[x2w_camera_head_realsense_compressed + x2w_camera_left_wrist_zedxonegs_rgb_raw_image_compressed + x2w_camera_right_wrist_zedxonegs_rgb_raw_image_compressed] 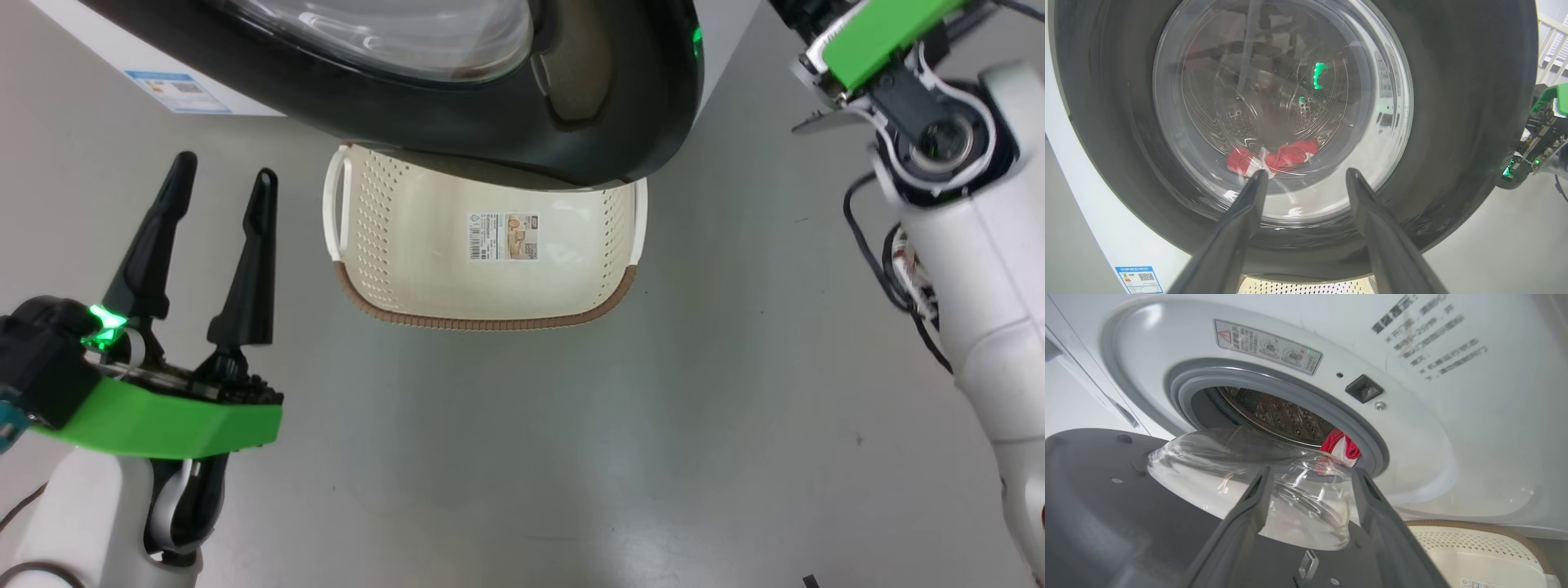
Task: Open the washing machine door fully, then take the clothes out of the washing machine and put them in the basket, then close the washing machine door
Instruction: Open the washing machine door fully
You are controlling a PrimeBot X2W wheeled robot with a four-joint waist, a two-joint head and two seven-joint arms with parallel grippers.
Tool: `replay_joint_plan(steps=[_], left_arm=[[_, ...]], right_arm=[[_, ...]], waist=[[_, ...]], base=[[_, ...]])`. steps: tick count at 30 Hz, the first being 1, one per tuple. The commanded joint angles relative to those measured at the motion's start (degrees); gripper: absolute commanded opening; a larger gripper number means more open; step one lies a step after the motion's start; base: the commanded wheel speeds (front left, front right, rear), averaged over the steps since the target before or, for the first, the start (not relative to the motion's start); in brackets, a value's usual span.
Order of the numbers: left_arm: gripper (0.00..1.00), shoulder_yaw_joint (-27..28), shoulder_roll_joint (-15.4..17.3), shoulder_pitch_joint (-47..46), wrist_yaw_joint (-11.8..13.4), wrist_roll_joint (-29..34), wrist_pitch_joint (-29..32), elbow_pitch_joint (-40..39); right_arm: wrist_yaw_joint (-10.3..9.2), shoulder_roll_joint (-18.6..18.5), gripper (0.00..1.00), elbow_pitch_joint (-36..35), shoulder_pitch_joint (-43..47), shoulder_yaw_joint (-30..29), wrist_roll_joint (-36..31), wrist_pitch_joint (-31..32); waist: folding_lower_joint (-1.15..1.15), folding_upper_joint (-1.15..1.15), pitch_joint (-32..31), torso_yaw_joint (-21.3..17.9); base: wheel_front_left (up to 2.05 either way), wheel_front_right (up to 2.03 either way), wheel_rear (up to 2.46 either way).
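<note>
- There is one machine [1453, 355], one door [457, 114], one basket [384, 237] with two side handles, and two grippers with two dark fingers each.
- The clothes [1341, 447] are one red-and-white bundle; the number of pieces in it cannot be told.
- The left gripper [226, 169] is released, its fingers spread with nothing between them. It hangs over the floor [571, 449], left of the basket and apart from it.
- Its wrist view faces the door's outer side. The clothes show through the glass bowl [1290, 102], low in the drum [1229, 118], beyond the fingertips and nearer the left one.
- The right gripper [1311, 472] is also released, its fingers wide apart and clamping nothing. They reach along the door's grey inner side toward the bowl; whether they touch the door cannot be told.
- From that gripper the clothes lie past the fingertips, just above the right one, at the edge of the drum mouth beside the grey rubber ring [1274, 386].
- The door stands ajar, swung off the ring, and overhangs the basket's far end.
- The basket sits on the floor under the door, with a sticker [504, 237] on its bottom.
- The basket's far rim is hidden under the door.
- In the head view the top edge cuts off the right arm's fingers, leaving the green body and pale forearm [980, 310].
- Reflections dim the clothes behind the glass, and the print on the machine's front is blurred.
</note>
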Motion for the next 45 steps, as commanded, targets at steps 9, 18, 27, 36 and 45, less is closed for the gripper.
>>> replay_joint_plan(steps=[9, 18, 27, 36, 45], left_arm=[[1.0, 3.06, 2.25, 1.12, -0.32, 0.43, -0.27, -0.49], [1.0, 3.56, 1.97, 1.44, -0.32, 0.89, -0.27, -0.28], [1.0, 5.71, 0.29, 1.52, -0.32, 2.85, -0.27, -2.09], [1.0, 5.82, -0.07, 1.99, -0.32, 3.31, -0.27, -2.25], [1.0, 5.99, -0.13, 2.04, -0.32, 3.92, -0.27, -2.7]], right_arm=[[0.45, -1.58, 1.0, -4.06, 8.98, 3.54, -12.88, -21.88], [0.45, -0.47, 1.0, -5.72, 15.31, 1.87, -32.52, -32.03], [0.45, 7.09, 1.0, -19.39, 29.39, -11.31, -53.95, -32.07], [0.45, 8.11, 1.0, -29.77, 37.67, -14.29, -66.27, -32.08], [0.45, 8.2, 1.0, -34.22, 44.14, -14.54, -71.71, -32.08]], waist=[[0.0, 0.0, -0.87, -1.83], [0.0, 0.0, -1.25, -3.26], [0.0, 0.0, -1.18, -2.98], [0.0, 0.0, -1.04, -2.73], [0.0, 0.0, -1.29, -2.54]], base=[[0.0, 0.0, 0.0], [0.0, 0.0, 0.0], [0.0, 0.0, 0.0], [0.0, 0.0, 0.0], [0.0, 0.0, 0.0]])
